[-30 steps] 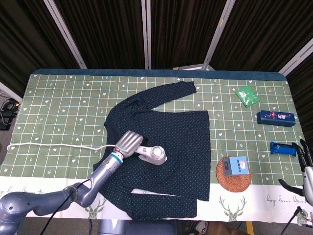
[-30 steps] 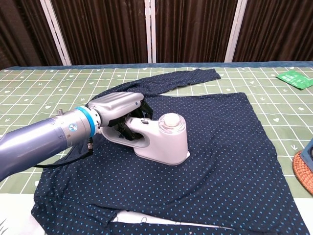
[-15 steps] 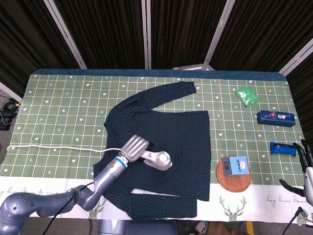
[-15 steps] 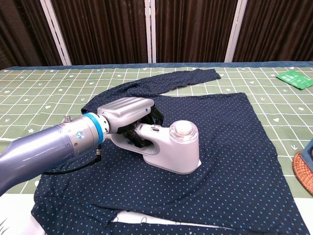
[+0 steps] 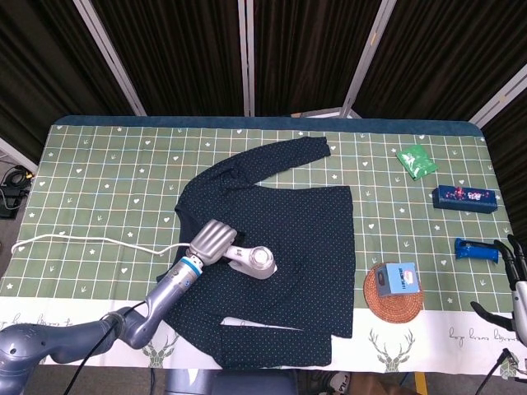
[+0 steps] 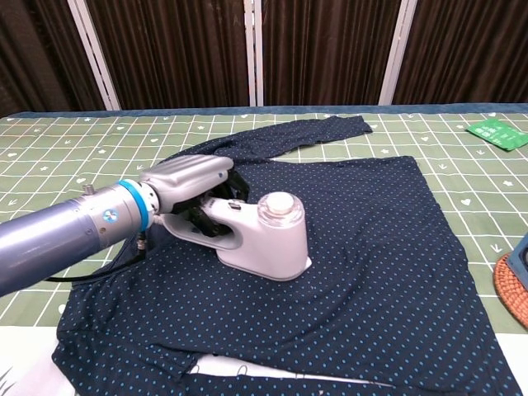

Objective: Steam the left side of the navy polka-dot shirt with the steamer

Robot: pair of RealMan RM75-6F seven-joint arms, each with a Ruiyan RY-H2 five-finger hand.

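Note:
The navy polka-dot shirt point(image 5: 296, 222) point(image 6: 388, 239) lies spread flat on the green patterned table, one sleeve reaching toward the far edge. A white steamer point(image 5: 257, 262) point(image 6: 268, 239) rests flat on the shirt's left part. My left hand point(image 5: 211, 240) point(image 6: 186, 177) grips the steamer's handle from the left. Its white cord point(image 5: 90, 241) trails off to the table's left edge. My right hand point(image 5: 515, 280) shows only at the right border of the head view, fingers apart and holding nothing.
A woven coaster point(image 5: 394, 294) with a small blue box point(image 5: 401, 278) lies right of the shirt. Further right are a blue tool point(image 5: 476, 249), a dark blue case point(image 5: 465, 197) and a green packet point(image 5: 415, 160) point(image 6: 497, 133).
The left hand has slid the steamer back to the left and slightly away from me across the shirt, after a move to the right half a second ago. The right hand stayed put.

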